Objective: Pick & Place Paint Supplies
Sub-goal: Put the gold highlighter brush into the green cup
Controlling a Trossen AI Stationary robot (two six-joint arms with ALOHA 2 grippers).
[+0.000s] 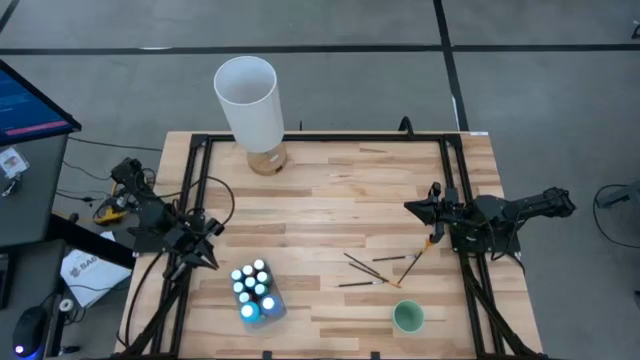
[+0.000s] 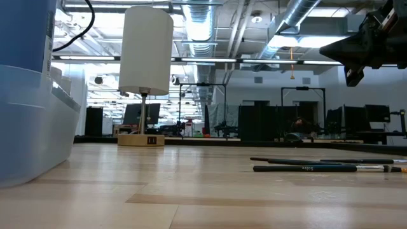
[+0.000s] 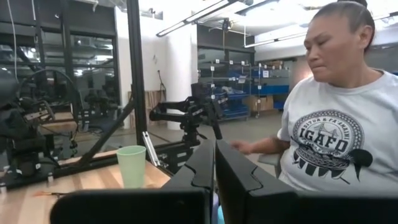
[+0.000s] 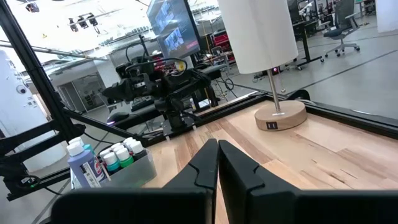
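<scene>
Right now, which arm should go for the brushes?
Right, I'd judge. Its tool hangs near the brushes on the table's right half, while the left tool is beside the bottle tray.

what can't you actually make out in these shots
- Bottles, high view: glare whitens the caps, so the count and colours are unclear.
- Clear bin, low view: cut off by the picture's left edge; contents unreadable.
- Brushes, low view: too thin to count; one runs off the right edge.
- Green cup, left wrist view: whether anything is inside is hidden by its wall.
- Lamp's shade, right wrist view: top cut off.
</scene>
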